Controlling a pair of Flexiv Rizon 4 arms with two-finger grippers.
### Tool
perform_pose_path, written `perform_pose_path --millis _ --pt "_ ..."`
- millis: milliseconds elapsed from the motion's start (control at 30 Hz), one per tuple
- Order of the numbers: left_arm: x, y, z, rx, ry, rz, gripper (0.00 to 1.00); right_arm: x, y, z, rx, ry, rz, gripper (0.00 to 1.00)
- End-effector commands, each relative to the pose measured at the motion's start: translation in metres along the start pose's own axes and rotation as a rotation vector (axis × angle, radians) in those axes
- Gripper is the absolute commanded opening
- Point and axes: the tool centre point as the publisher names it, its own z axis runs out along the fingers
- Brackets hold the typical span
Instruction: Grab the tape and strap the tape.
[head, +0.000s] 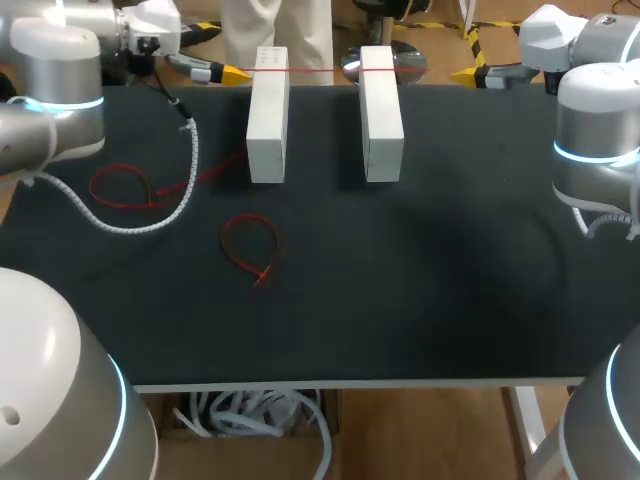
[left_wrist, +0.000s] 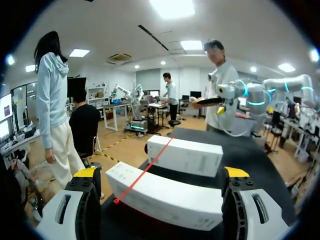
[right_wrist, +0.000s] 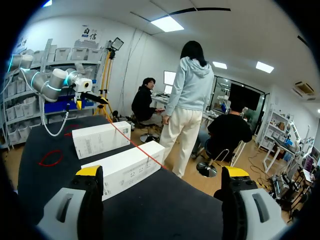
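My left gripper (left_wrist: 161, 175) was at the far left edge of the table (head: 420, 280), level with the box tops, its fingers wide apart and holding nothing. On the cloth near that arm lay a red loop (head: 120, 187), with a coiled white cable (head: 190, 150) curving around its right side. A second red loop (head: 262, 270) lay farther toward the middle.

Next came the left box (head: 267, 115), standing on the table. The tape (head: 320, 70) was a thin red strip lying straight across its top. From there it bridged the gap and ran on over the right box (head: 381, 115). In the left wrist view one end of the strip rested on the nearer box, just ahead of my open fingers.

I judged the strip very light, narrow and springy. It looked stiff enough to span the gap without sagging, but likely to slide or flick off the smooth box tops if nudged. The unsupported span between the boxes, or an end overhanging a box, seemed the best place to pinch it flat between the pads.

My right gripper (right_wrist: 161, 172) was at the far right edge, fingers also spread and empty, well apart from the strip.
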Motion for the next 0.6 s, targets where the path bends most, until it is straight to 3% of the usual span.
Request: perform_pose_path --millis 33,300,600 --pt "-0.015 0.006 0.029 -0.01 0.095 0.001 1.0 0.0 0.0 0.0 0.0 0.001 0.0 1.0" --pt "-0.036 0.018 0.049 -0.035 0.14 0.028 1.0 0.0 0.0 0.0 0.0 0.001 0.0 1.0" --pt "-0.058 0.025 0.032 -0.041 0.319 0.111 1.0 0.0 0.0 0.0 0.0 0.001 0.0 1.0"
